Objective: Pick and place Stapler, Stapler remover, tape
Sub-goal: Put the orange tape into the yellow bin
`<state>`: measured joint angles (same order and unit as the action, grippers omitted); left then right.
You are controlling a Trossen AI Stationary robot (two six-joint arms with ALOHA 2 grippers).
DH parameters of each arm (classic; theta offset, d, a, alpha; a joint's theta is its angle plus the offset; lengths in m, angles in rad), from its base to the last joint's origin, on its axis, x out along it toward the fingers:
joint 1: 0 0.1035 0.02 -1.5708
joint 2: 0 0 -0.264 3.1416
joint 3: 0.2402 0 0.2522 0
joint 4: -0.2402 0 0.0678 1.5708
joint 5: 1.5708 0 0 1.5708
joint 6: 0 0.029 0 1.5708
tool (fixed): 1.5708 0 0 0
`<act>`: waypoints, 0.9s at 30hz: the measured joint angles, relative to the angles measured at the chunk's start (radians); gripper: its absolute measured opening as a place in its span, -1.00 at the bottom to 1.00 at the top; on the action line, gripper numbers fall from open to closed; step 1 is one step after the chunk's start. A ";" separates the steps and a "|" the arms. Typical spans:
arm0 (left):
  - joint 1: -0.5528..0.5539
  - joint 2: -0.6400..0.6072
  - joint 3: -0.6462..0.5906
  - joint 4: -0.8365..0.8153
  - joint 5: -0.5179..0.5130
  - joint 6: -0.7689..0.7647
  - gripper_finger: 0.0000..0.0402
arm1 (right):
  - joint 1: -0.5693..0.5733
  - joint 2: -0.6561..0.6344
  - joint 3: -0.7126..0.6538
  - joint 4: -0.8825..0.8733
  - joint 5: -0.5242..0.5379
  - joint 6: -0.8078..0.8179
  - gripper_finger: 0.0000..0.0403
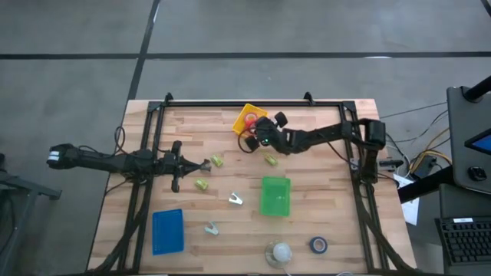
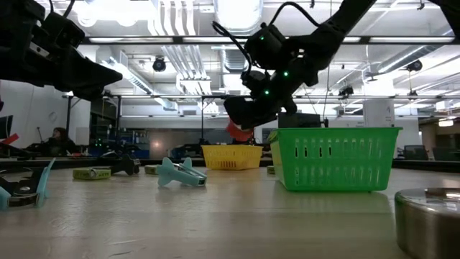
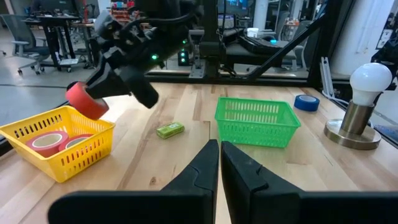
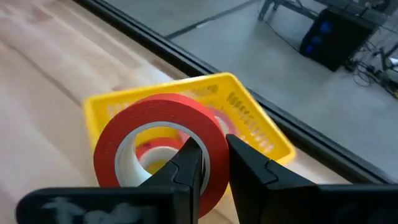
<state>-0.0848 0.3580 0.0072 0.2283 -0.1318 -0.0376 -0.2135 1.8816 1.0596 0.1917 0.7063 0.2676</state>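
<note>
My right gripper (image 1: pixel 257 136) is shut on a red tape roll (image 4: pixel 158 140), held in the air over the yellow bin (image 1: pixel 250 120). The low view shows the roll (image 2: pixel 241 132) above the bin's rim (image 2: pixel 231 150). Two more red rolls (image 3: pixel 46 141) lie inside that bin (image 3: pixel 93 149). The dark blue roll (image 1: pixel 319 244) lies flat on the table near its near right corner. Small green staplers (image 1: pixel 217 160) and pale staple removers (image 1: pixel 235 199) lie mid-table. My left gripper (image 1: pixel 203 163) is shut and waits left of centre, touching nothing. My right gripper pinches the red roll's wall (image 4: pixel 211 146), with one finger (image 4: pixel 186 165) inside the hole and the other (image 4: pixel 249 171) outside. The roll is lifted clear of the table and hangs tilted at the fingertips (image 3: pixel 87 99), above the yellow bin.
A green bin (image 1: pixel 275 196) stands right of centre and a blue bin (image 1: pixel 168 231) near the near left corner. A metal-based lamp with a white bulb (image 1: pixel 279 252) stands at the near edge. A black frame runs round the table's far side and both sides.
</note>
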 joint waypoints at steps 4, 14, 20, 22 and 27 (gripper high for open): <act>0.000 0.000 0.000 0.000 0.000 0.000 -0.88 | -0.011 0.001 0.023 -0.029 -0.006 0.018 -0.71; 0.000 0.000 0.000 0.000 0.000 0.000 -0.88 | -0.018 0.003 0.019 -0.041 -0.057 0.021 -0.71; 0.000 0.000 0.000 -0.001 0.000 0.000 -0.88 | -0.021 0.003 0.018 -0.047 -0.060 0.021 -0.71; 0.000 0.000 0.000 -0.001 0.000 0.000 -0.88 | -0.022 0.003 0.018 -0.047 -0.060 0.021 -0.71; 0.000 0.000 0.000 -0.001 0.000 0.000 -0.88 | -0.026 0.003 0.018 -0.047 -0.079 0.021 -0.64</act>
<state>-0.0849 0.3580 0.0074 0.2272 -0.1318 -0.0376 -0.2398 1.8843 1.0775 0.1452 0.6274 0.2882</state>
